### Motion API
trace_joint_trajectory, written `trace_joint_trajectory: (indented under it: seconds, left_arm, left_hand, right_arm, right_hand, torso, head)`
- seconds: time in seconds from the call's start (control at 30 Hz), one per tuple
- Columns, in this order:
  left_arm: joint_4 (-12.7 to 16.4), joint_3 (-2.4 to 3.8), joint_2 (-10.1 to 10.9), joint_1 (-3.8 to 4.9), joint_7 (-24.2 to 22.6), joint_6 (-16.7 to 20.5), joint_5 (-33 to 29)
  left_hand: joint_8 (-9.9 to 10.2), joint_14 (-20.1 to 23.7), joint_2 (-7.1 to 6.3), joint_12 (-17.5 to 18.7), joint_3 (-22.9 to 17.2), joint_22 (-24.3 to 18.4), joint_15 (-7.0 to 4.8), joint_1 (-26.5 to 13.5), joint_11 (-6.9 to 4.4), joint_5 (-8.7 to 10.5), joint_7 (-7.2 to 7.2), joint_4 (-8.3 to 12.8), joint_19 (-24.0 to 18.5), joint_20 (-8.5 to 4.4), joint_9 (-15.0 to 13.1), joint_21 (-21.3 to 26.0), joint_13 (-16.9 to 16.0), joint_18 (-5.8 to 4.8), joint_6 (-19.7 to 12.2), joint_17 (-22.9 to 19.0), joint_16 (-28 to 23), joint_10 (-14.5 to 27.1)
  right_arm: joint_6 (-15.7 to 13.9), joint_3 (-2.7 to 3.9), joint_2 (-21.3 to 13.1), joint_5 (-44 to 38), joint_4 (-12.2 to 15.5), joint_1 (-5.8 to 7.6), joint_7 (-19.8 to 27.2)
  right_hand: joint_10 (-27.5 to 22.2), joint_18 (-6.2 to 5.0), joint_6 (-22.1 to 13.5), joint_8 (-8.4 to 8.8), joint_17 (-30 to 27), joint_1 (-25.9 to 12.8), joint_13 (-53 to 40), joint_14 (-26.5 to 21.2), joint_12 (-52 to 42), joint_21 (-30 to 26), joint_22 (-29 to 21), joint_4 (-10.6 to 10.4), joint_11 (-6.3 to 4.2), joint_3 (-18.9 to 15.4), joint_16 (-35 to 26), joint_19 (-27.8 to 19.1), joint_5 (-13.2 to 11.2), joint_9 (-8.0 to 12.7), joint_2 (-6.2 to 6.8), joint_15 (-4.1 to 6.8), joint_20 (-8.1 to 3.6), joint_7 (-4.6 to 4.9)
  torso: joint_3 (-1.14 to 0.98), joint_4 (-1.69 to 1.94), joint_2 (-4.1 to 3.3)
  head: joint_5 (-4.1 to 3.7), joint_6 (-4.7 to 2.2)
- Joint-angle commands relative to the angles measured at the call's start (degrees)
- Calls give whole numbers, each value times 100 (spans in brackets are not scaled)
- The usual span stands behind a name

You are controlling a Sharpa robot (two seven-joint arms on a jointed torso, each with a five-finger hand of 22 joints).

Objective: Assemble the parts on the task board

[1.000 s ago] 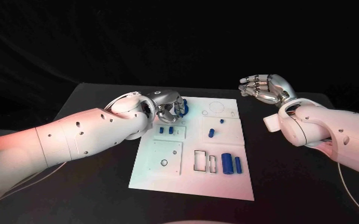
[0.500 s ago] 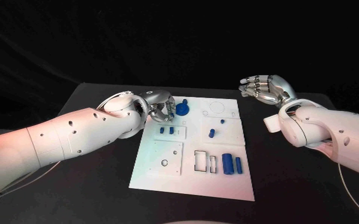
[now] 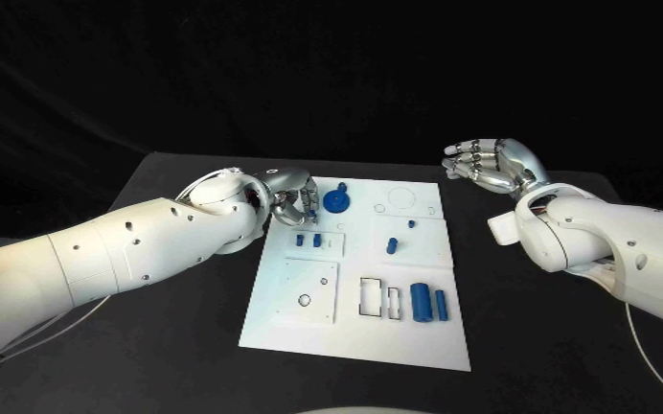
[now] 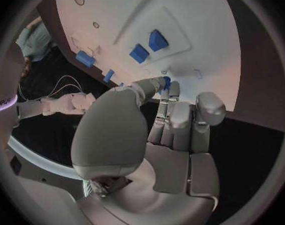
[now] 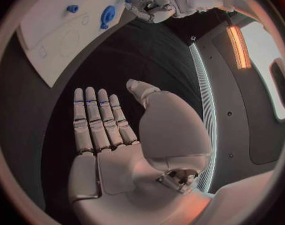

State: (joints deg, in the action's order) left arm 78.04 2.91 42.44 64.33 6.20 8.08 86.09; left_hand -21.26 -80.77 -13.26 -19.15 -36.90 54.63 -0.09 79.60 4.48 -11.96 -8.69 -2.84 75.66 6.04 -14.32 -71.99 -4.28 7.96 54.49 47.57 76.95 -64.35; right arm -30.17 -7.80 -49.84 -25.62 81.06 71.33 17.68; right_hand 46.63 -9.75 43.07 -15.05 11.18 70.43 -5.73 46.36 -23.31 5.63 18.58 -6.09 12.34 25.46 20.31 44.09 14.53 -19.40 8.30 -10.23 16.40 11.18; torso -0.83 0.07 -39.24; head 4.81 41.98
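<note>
Now left hand [image 3: 293,201] at board's [image 3: 311,323] far left corner, fingers touching small blue part [image 3: 336,203]; firm grasp not certain; part likely light, rigid, smooth plastic; best pinched by sides; right hand [image 3: 487,167] released, above counter [image 3: 166,337], holding nothing.

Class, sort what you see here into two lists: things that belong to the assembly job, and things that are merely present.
Belongs to the job:
task board
round blue part by the left hand
small blue parts
blue cylinders

Merely present:
black table
right hand, holding nothing, off the board
</note>
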Motion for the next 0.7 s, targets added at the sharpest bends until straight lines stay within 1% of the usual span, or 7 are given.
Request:
trace_joint_trajectory:
  seconds: [0.03, 0.2, 0.23, 0.7]
  left_arm:
    - [-5, 2, -27, 4, 21, -164, -31]
    - [-29, 0, -58, 4, 18, -191, -58]
    - [-35, -1, -65, 3, 19, -202, -62]
    - [-77, -5, -102, 3, 86, -395, -114]
  left_hand:
    - [29, -5, -9, 22, 26, 2, 7, -69, 5, 36, 3, -3, 25, -4, 7, -17, -7, -113, 48, -3, -39, -45]
    - [29, -5, -9, 22, 26, 2, 7, -69, 5, 36, 3, -3, 25, -4, 7, -17, -7, -113, 48, -3, -39, -45]
    - [29, -5, -9, 22, 26, 2, 7, -69, 5, 36, 3, -3, 25, -4, 7, -17, -7, -113, 48, -3, -39, -45]
    - [53, 7, -31, 66, 53, -27, 6, -93, 6, 49, 6, -9, 9, -6, 12, 0, -6, -108, 41, -50, -57, -53]
  right_arm:
    - [83, 1, 5, -16, 3, -3, 66]
    - [84, 1, 8, -16, 2, -4, 67]
    - [84, 1, 10, -16, 2, -4, 67]
    - [81, 1, 12, -14, 3, -5, 71]
  right_hand:
    - [42, -35, 53, -38, -5, -41, 6, 50, -39, -27, -6, -18, -12, -30, -20, 39, 14, 5, -4, -2, -4, 437]
    - [42, -35, 53, -38, -5, -41, 6, 50, -39, -27, -6, -18, -12, -30, -20, 39, 14, 5, -4, -2, -4, 437]
    - [42, -35, 53, -38, -5, -41, 6, 50, -39, -27, -6, -18, -12, -30, -20, 39, 14, 5, -4, -2, -4, 437]
    - [42, -35, 53, -38, -5, -41, 6, 50, -39, -27, -6, -18, -12, -30, -20, 39, 14, 5, -4, -2, -4, 437]
  torso:
    - [-1, -1, -4]
    - [-3, -1, -3]
    - [0, -3, -3]
    - [-1, -4, -3]
  head:
    - [10, 1]
    - [14, 4]
    - [14, 3]
    - [23, 15]
